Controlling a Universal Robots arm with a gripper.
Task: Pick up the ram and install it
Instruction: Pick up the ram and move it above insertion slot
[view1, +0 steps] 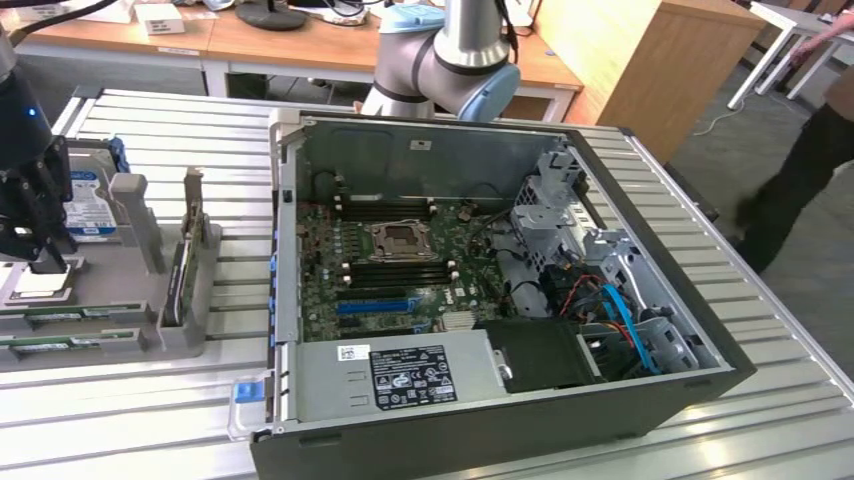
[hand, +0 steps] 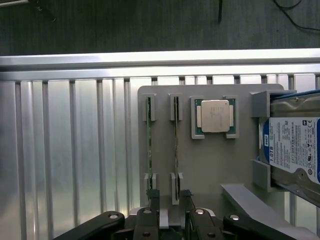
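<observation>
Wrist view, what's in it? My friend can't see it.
The open claw hangs over a gray holder with two thin ram sticks standing on edge. A square processor chip and a blue-labelled hard drive share the holder.

Across the foreground, a ribbed silver aluminium tabletop (view1: 134, 420). Behind it, a light brown wooden desk (view1: 294, 45), then a pale wooden cabinet (view1: 627, 60) toward the exterior view's right. Beneath, dull grey floor (view1: 814, 280). Soft, even lighting.
</observation>
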